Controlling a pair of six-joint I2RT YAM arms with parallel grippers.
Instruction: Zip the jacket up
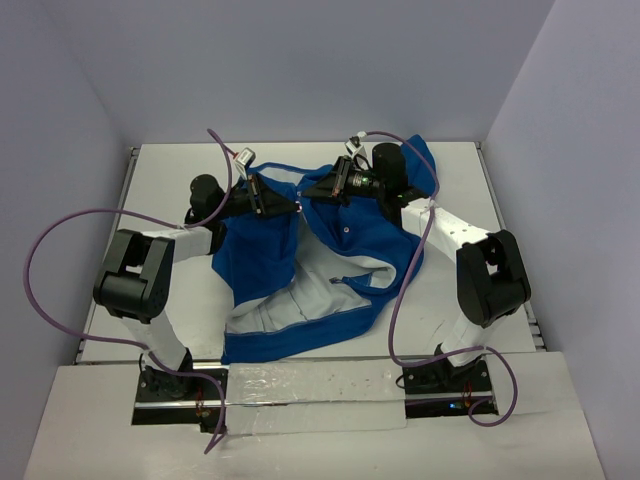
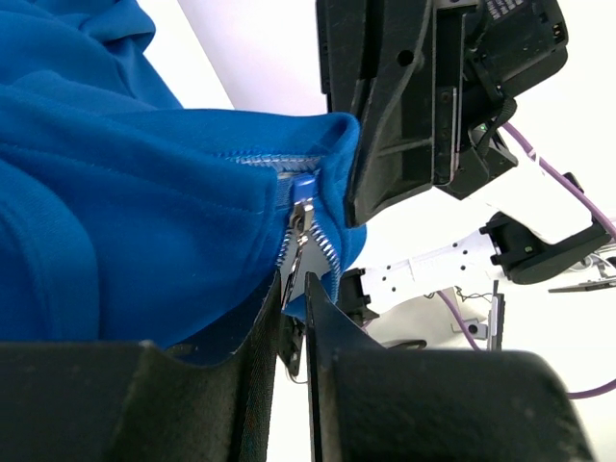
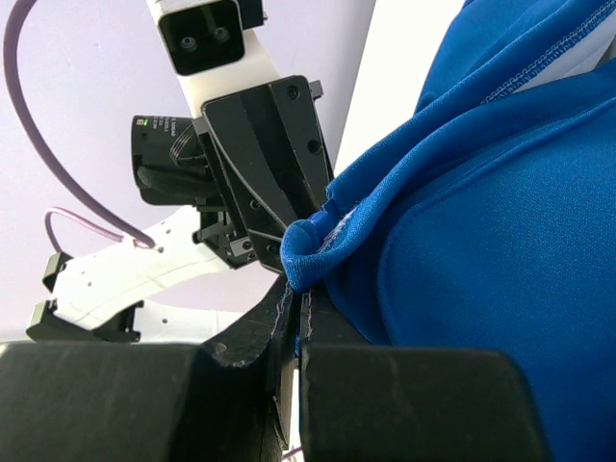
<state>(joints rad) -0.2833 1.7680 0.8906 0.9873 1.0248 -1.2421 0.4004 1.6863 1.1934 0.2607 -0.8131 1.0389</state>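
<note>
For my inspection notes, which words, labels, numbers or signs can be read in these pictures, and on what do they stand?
None can be read.
Too small: white print on the black wrist housing, left wrist view.
Blurred: green-white mark on the black motor.
No text shows on the jacket.

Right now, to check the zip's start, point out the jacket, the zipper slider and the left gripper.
jacket point(image 1: 262, 255): top external view, blue outer fabric.
zipper slider point(image 2: 303, 186): left wrist view, its blue body.
left gripper point(image 2: 293, 281): left wrist view, between its fingertips.
</note>
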